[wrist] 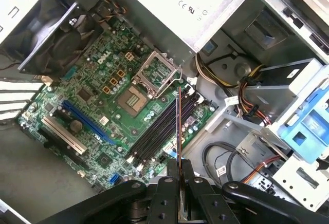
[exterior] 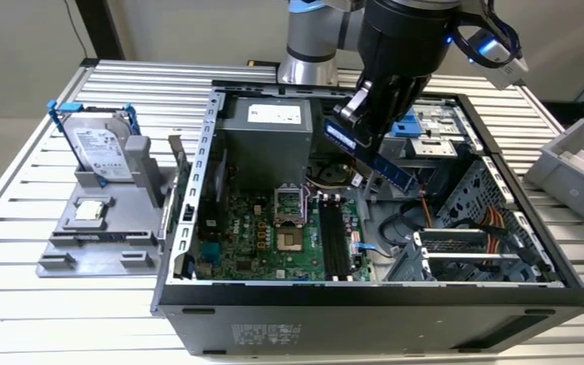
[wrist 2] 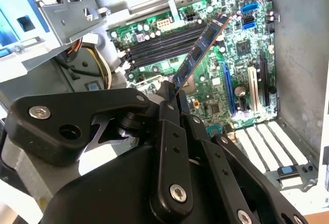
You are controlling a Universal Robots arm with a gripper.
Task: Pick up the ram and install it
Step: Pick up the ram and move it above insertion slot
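Note:
My gripper is shut on the ram, a long thin dark blue board held tilted in the air above the open computer case. It hangs over the right part of the green motherboard, above and apart from the black memory slots. In the second wrist view the ram sticks out from the gripper toward the slots. In the first wrist view the ram shows edge-on, rising from the gripper and at a clear slant to the slots.
A grey fixture at the exterior view's left holds a silver hard drive in a blue frame and a small square chip. Inside the case are the power supply, an open processor socket, cables and drive cages. A grey bin stands at the right.

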